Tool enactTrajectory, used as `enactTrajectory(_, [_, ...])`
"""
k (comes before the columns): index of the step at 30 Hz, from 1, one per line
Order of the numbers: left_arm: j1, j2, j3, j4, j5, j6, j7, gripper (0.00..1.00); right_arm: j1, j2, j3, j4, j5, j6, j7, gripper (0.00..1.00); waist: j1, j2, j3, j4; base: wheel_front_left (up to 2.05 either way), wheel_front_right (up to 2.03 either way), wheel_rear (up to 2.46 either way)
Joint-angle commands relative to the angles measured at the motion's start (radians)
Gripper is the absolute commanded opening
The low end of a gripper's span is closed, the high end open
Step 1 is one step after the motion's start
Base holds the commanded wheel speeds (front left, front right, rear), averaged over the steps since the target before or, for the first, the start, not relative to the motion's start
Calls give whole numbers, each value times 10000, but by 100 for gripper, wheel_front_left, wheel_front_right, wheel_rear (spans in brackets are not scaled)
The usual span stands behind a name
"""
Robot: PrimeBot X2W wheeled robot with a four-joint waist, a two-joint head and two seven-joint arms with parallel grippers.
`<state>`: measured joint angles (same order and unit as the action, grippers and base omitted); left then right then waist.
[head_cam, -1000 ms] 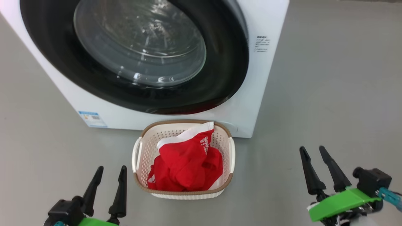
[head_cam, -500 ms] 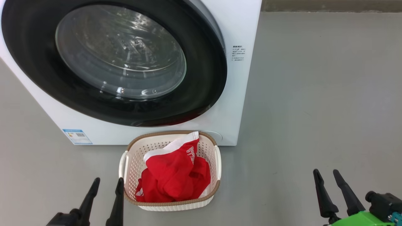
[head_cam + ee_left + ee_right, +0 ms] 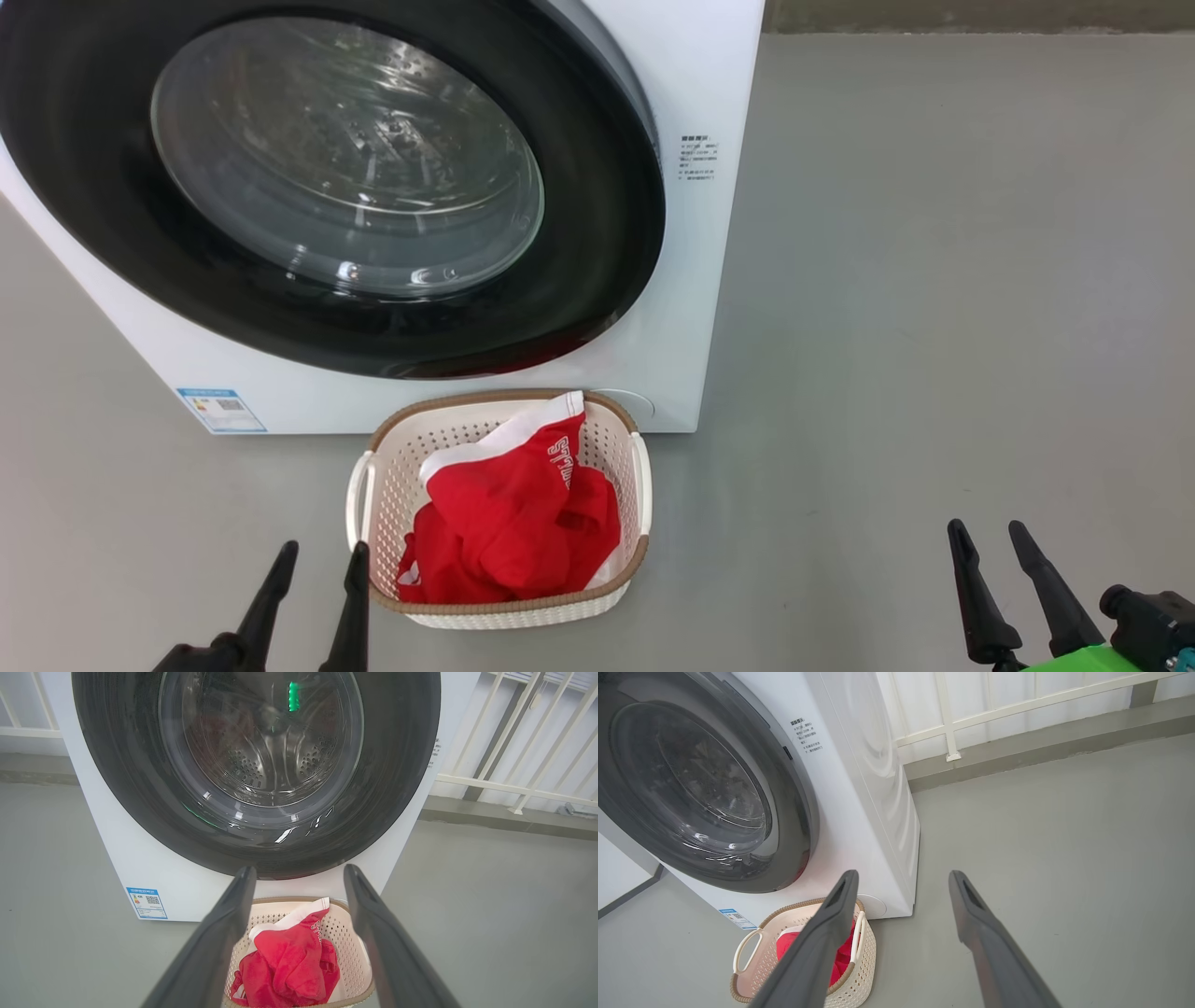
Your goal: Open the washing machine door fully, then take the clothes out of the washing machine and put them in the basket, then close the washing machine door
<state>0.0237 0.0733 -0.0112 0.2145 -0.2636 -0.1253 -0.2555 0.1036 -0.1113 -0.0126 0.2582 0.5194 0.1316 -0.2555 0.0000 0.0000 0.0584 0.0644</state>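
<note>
Beside basket (image 3: pixel 485 399) rim, left end effector (image 3: pixel 323 546) spread; right end effector (image 3: pixel 985 525) spread w/ open floor (image 3: pixel 887 373) around.

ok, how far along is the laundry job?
Done: the clothes lie in the basket, and the washing machine door looks shut flush on the washing machine. Through the glass the drum looks empty. In hand: nothing; the left gripper and right gripper are both open and empty. Left: nothing visible.

Blk tapered fingers (image 3: pixel 973 597), green cover (image 3: pixel 1083 665) on right end effector (image 3: pixel 985 527).
</note>
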Motion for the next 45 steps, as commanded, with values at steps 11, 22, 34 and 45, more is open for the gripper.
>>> enactTrajectory(11, [-135, 15, 469, -331, -86, -54, -63, 100, -66, -48, 203, -256, -160, -9, -63, 100, 0, 0, 27, 87, 0, 0, 0])
enactTrajectory(22, [-1, -71, 215, -88, -12, 0, 0, 0, -1, 209, -7, -23, -15, 0, 0, 0, 0, 0, 40, 138, 0, 0, 0])
enactTrajectory(34, [-44, -189, 188, 353, -996, 9, 321, 0, -124, 361, -38, 376, 777, -1, 251, 0, 12, 0, -23, 82, 0, 0, 0])
enactTrajectory(45, [-169, -180, 265, 362, -2082, 3, 599, 0, -317, 367, -102, 351, 1665, -1, 530, 0, 0, 0, -50, 19, 0, 0, 0])
